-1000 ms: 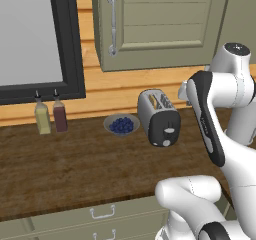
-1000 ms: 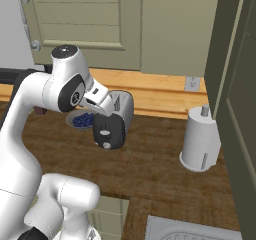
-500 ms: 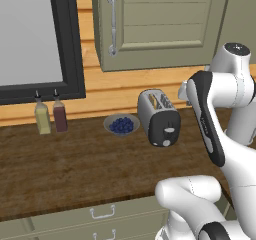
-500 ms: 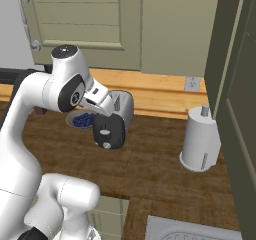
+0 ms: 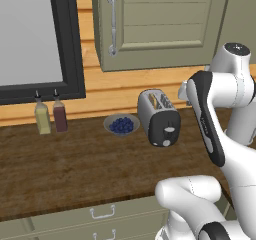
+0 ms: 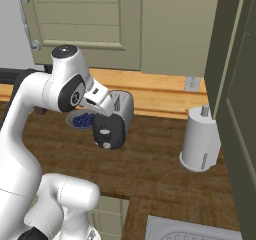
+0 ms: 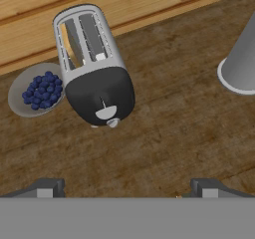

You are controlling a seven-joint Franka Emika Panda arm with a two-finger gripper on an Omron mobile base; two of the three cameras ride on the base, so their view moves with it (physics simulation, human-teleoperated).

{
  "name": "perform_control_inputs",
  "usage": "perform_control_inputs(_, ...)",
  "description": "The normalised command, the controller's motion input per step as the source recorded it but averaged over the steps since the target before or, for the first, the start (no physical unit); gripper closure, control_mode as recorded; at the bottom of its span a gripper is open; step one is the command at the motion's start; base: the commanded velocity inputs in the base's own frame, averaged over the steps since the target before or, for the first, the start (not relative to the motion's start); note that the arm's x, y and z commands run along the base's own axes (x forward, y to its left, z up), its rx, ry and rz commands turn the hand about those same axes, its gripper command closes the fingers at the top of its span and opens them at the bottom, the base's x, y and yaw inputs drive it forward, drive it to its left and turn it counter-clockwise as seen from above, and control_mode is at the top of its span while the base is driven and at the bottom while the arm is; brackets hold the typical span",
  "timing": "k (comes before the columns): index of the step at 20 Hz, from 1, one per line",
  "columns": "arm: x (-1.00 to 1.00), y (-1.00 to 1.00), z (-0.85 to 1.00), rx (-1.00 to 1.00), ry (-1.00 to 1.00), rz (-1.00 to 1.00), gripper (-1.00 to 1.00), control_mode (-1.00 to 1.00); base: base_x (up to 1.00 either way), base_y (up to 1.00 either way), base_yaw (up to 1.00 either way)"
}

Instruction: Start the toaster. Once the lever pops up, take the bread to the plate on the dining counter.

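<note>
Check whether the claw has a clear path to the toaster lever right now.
Probably yes. The open claw hangs above the worktop, nothing lies between it and the lever, and the bowl sits off to one side.

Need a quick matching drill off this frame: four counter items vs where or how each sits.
Things:
1. toaster
2. bread
3. bowl of blueberries
4. two bottles

Places or states:
A. standing against the wall under the dark-framed window
B. edge showing in one toaster slot
C. on the wood worktop, black end panel facing the robot
D. beside the toaster, on its window side

Pairs: 1-C, 2-B, 3-D, 4-A
</note>
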Motion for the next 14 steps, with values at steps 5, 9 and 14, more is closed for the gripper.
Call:
perform_control_inputs(5, 0.00, 0.00, 0.00, 0.00, 0.00, 0.00, -1.00, -1.00, 0.00, 0.00, 0.00)
perform_control_inputs(9, 0.00, 0.00, 0.00, 0.00, 0.00, 0.00, -1.00, -1.00, 0.00, 0.00, 0.00)
perform_control_inputs(14, 0.00, 0.00, 0.00, 0.00, 0.00, 0.00, -1.00, -1.00, 0.00, 0.00, 0.00)
